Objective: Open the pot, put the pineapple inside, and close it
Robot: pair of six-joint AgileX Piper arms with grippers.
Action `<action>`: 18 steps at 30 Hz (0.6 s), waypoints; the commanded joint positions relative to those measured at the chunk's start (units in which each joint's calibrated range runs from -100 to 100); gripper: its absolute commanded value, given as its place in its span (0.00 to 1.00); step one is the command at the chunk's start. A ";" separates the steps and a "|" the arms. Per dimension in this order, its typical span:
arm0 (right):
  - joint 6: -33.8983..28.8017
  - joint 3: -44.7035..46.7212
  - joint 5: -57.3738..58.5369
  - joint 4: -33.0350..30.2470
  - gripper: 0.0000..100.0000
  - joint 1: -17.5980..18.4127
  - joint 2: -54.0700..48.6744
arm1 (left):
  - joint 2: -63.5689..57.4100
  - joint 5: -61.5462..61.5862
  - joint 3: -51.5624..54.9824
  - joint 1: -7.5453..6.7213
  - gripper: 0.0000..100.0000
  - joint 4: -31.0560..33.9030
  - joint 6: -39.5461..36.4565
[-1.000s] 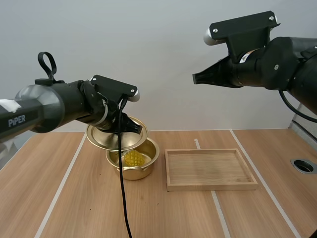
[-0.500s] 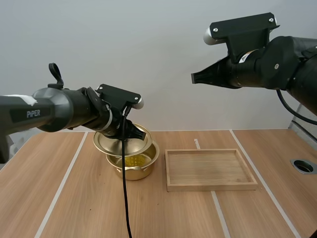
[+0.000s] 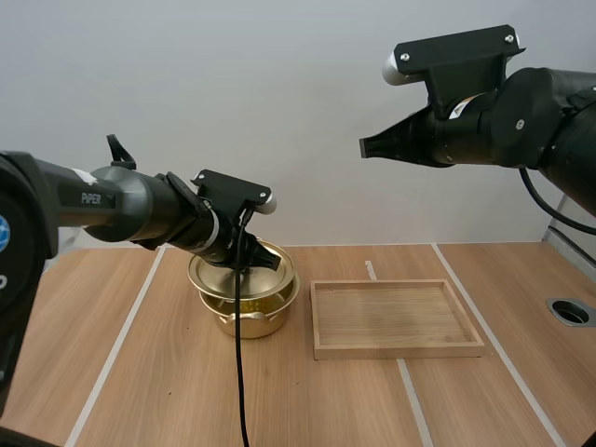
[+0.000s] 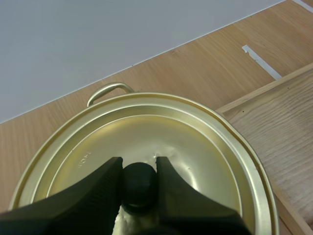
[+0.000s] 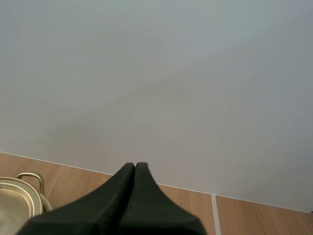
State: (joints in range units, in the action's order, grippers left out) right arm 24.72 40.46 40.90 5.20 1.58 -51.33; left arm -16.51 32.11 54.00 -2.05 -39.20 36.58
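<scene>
left wrist view shows left gripper pinching the lid's knob.

Plain pale grey wall behind right gripper, evenly lit. Light wood table under left gripper, white lines running along it. Round dark hole in table, well below right gripper.

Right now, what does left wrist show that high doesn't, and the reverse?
Left wrist adds: left gripper pinching the black knob of the lid, seen close up. High adds: the pot body under the lid, and the right gripper, shut and raised well above the table. Shared: lid, tray, table.
</scene>
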 commanded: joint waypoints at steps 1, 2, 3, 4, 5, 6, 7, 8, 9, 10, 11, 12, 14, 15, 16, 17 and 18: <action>-0.08 0.16 0.07 0.19 0.00 -0.19 -0.83 | 1.27 -1.15 0.10 0.05 0.00 -2.19 1.37; -0.08 0.16 0.05 0.07 0.00 -0.19 -0.83 | 1.76 -1.15 0.10 0.05 0.00 -2.19 1.52; -0.08 0.16 0.05 0.07 0.00 -0.19 -0.83 | 1.97 -1.15 0.10 0.05 0.00 -2.19 1.71; -0.08 0.16 0.05 0.07 0.00 -0.19 -0.83 | 2.58 -1.15 0.10 0.05 0.00 -2.19 1.84; -0.08 0.16 0.05 0.07 0.00 -0.19 -0.83 | 2.79 -1.40 0.10 0.05 0.00 -2.47 2.20; -0.08 0.16 0.05 0.07 0.00 -0.19 -0.83 | 3.19 -1.40 0.10 0.05 0.00 -2.63 2.31; -0.08 0.16 0.05 0.07 0.00 -0.19 -0.83 | 3.51 -2.09 0.10 0.05 0.00 -2.90 2.43; -0.08 0.16 0.05 0.07 0.00 -0.19 -0.83 | 3.80 -2.23 0.10 0.05 0.00 -2.99 2.68; -0.08 0.16 0.05 0.07 0.00 -0.19 -0.83 | 3.95 -2.66 0.10 0.05 0.00 -3.32 2.91; -0.08 0.16 0.05 0.07 0.00 -0.19 -0.83 | 4.31 -2.64 0.10 0.05 0.00 -3.72 3.40; -0.08 0.16 0.05 0.07 0.00 -0.19 -0.83 | 4.45 -2.64 0.10 0.05 0.00 -3.84 3.50; -0.08 0.16 0.05 0.07 0.00 -0.19 -0.83 | 4.75 -2.85 0.10 0.05 0.00 -3.84 3.50; -0.08 0.16 0.05 0.07 0.00 -0.19 -0.83 | 5.17 -2.84 0.10 0.05 0.00 -3.84 3.50; -0.08 0.16 0.05 0.07 0.00 -0.19 -0.83 | 5.17 -2.84 0.10 0.05 0.00 -3.84 3.50; -0.08 0.16 0.05 0.07 0.00 -0.19 -0.83 | 5.19 -2.84 0.10 0.05 0.00 -4.20 3.79; -0.08 0.16 0.05 0.07 0.00 -0.19 -0.83 | 5.19 -2.84 0.10 0.05 0.00 -4.88 4.41; -0.08 0.16 0.05 0.07 0.00 -0.19 -0.83 | 5.19 -2.84 0.10 -0.02 0.00 -5.98 5.40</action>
State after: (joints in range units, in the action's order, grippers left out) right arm 24.72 40.46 41.30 5.20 1.58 -51.33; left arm -11.40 30.49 54.00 -2.05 -42.71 40.44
